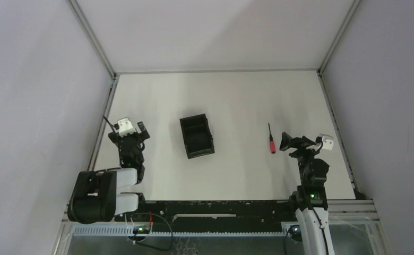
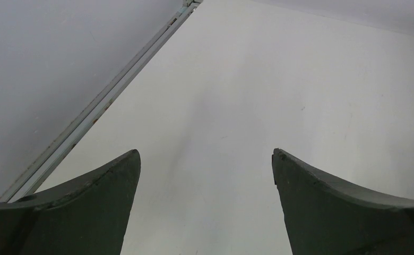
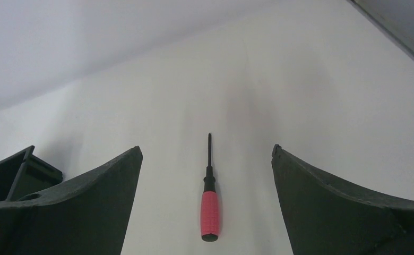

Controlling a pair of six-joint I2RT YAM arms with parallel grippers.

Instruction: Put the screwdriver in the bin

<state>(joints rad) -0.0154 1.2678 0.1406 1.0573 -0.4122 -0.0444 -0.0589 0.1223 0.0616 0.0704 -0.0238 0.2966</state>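
A: Our right gripper (image 3: 206,149) has its jaws spread wide with nothing between the pads. In its wrist view the screwdriver (image 3: 209,186) lies on the table (image 1: 236,101) straight ahead, centred in the gap, touching neither finger.

B: Agreed. The left gripper (image 2: 206,151) is just as wide and just as empty, with only bare table under it. How does the screwdriver lie?

A: Flat, thin black shaft (image 3: 209,154) toward 12 o'clock, red handle (image 3: 209,215) toward 6. From above it sits just beside our right gripper, at about its 9 o'clock.

B: And the bin (image 1: 184,139)?

A: Well apart from the screwdriver, at its 9 o'clock, open side up, divider visible, both compartments apparently empty. It sits between our two arms.

B: So how do we expect it to handle?

A: We judge it light and stiff, so nothing should bend or crush. The shaft looks smooth and very slim, and we think it would slip or swivel in the pads.

B: Then we take the handle?

A: Yes, across its width, near its middle. It is the thickest part, and its surface looks ribbed, which should help the hold. Since it lies so low, we probably need the fingertips almost on the table before closing.
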